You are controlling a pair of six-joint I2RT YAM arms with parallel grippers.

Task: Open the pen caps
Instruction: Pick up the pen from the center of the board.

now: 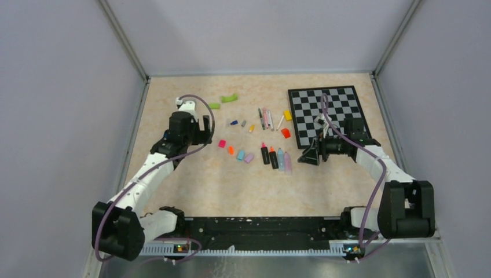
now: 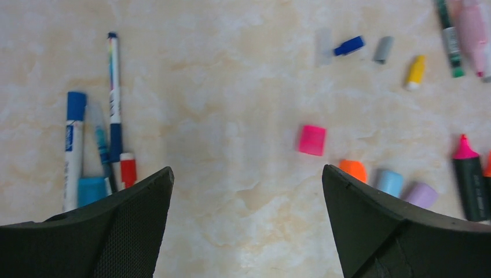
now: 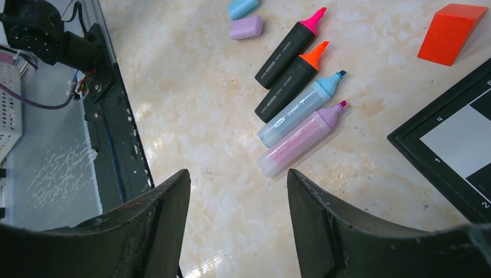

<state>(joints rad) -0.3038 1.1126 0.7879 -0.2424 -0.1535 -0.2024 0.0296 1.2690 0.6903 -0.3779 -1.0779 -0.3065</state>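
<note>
Closest to you, both pincers hang over the beige marbled counter (image 1: 231,191) with nothing in them. The right pincer (image 3: 237,226) has its fingers a fair way apart. The left pincer (image 2: 246,226) is gaping even wider.

Just past the right one are the four highlighters (image 3: 289,81), lying side by side: two black barrels with pink and orange tips, a pale blue one and a lilac-pink one. All four tips are bare, so I'd call those done. From the top camera their long axes run roughly near-to-far, tips pointing away from you toward the back wall.

Left of them sit the loose caps: pink square cap (image 2: 312,140), orange cap (image 2: 353,169), light blue cap (image 2: 390,182) and lilac cap (image 2: 422,195). A bit further back, a small blue cap (image 2: 349,46), grey cap (image 2: 383,49) and yellow cap (image 2: 415,72) lie apart on their own.

What's left, I reckon, is the white marker with a blue cap (image 2: 74,145) off the left pincer's left side, which looks capped. In the left wrist view its long axis runs straight up the frame, cap end away from the pincer. The skinny pens beside it I can't call either way.

Farthest out, the bunch of thin pens (image 1: 266,117) near the black-and-white chessboard (image 1: 333,113) is too small to judge.
</note>
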